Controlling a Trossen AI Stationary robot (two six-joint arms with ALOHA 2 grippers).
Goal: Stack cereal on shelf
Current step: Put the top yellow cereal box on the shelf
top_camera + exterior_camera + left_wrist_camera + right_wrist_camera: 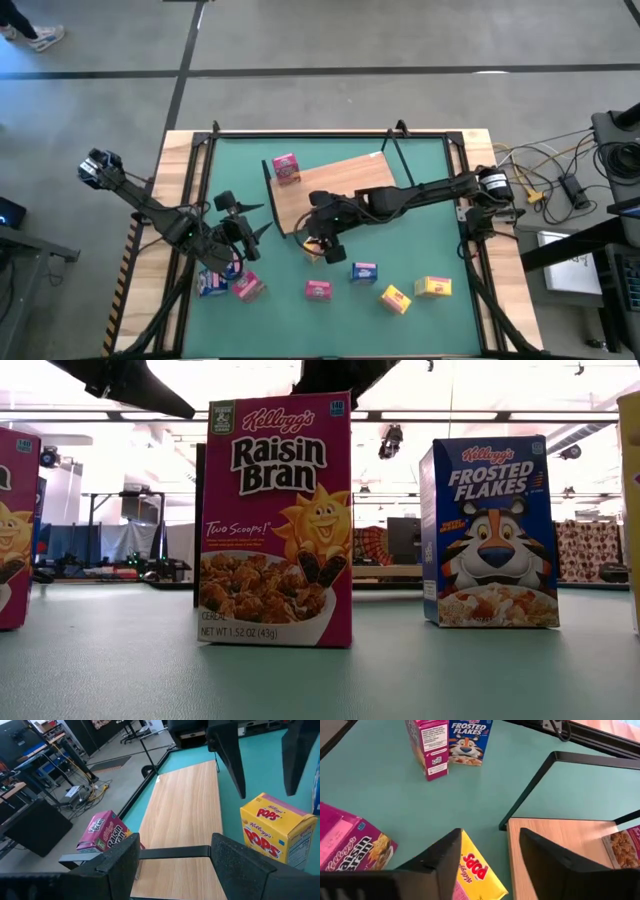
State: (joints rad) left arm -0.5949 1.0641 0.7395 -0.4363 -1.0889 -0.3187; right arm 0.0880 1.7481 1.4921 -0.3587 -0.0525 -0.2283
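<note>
The shelf [340, 185] is a light-brown board lying flat on the green mat, with black wire frames [545, 775] at its ends. A yellow Pops box [277, 832] stands upright on the mat by the board's near left corner. My right gripper [322, 243] hovers open just above it, with a finger [232, 762] on each side and higher than the box top. My left gripper [255, 222] waits open to the left, pointing at the board [185, 810]. A pink Raisin Bran box [286, 168] sits at the board's far left corner.
Along the near edge stand or lie a blue box [213, 283], a pink box [248, 287], another pink box [318, 290], a blue box [363, 271] and two yellow boxes [396, 298] [432, 287]. Cables lie off the table's right edge.
</note>
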